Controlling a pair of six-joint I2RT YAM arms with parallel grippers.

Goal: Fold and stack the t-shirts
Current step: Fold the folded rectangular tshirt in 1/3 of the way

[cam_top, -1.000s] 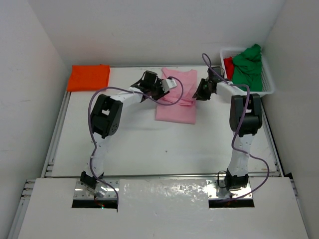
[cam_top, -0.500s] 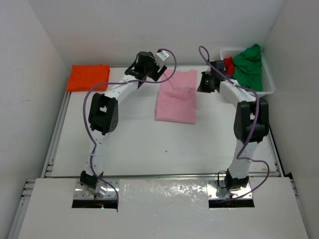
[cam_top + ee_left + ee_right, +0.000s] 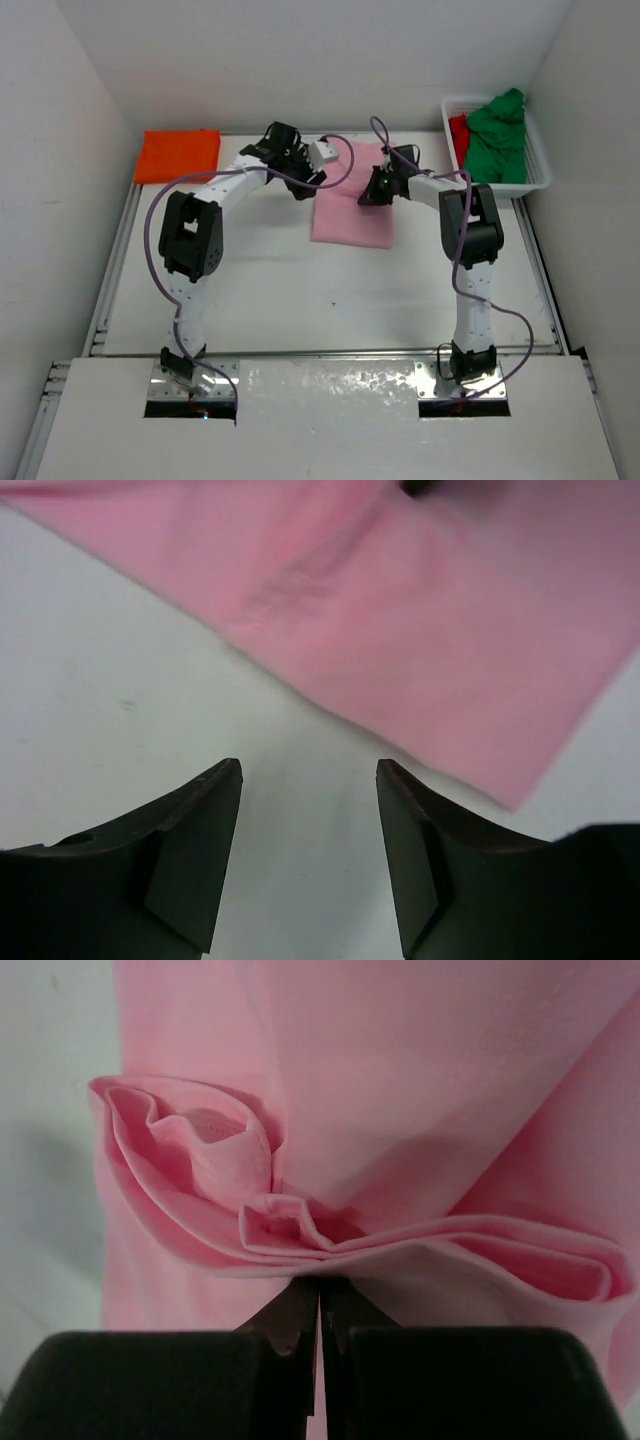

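Observation:
The light pink t-shirt (image 3: 352, 215) lies partly folded on the middle of the table. My right gripper (image 3: 372, 190) sits on its right part. In the right wrist view the gripper (image 3: 320, 1295) is shut, and a bunched fold of the pink t-shirt (image 3: 400, 1080) is pinched at its tips. My left gripper (image 3: 312, 175) is by the middle of the shirt's left edge. In the left wrist view it (image 3: 308, 780) is open and empty over bare table, just short of the pink t-shirt's edge (image 3: 450, 650). The orange t-shirt (image 3: 180, 155) lies folded at the back left.
A white mesh basket (image 3: 537, 172) stands at the back right. It holds the crumpled green t-shirt (image 3: 497, 135) and the red t-shirt (image 3: 459, 130). White walls close in the back and both sides.
My right gripper moved left from beside the pink t-shirt onto it, gathering a fold at its middle. My left gripper swung to the back, then came forward to the middle of the shirt's left edge.

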